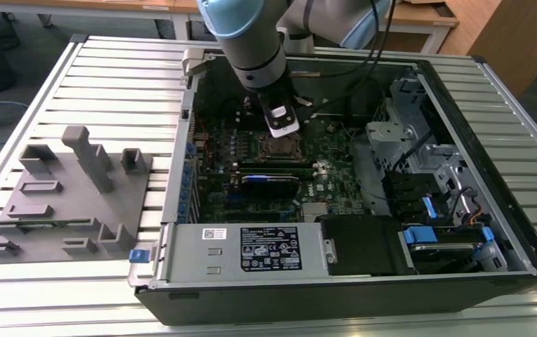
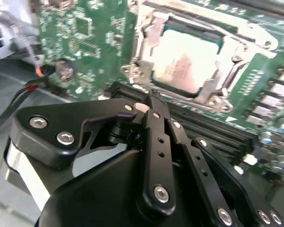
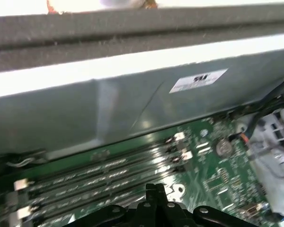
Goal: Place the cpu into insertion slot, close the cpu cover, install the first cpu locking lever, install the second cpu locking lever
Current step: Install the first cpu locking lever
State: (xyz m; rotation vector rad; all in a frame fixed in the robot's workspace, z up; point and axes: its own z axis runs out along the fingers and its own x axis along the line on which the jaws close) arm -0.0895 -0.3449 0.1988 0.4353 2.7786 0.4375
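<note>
Gripper [image 2: 154, 101] pinched together above the cpu [image 2: 187, 59] — cpu cover [image 2: 146, 45] partly blurred

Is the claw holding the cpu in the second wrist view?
No: the cpu sits in the socket under the cpu cover, while the claw is shut with nothing between its fingers.

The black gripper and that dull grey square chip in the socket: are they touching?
Apart. In the second wrist view the gripper ends short of the chip, with socket frame and green board between.
</note>
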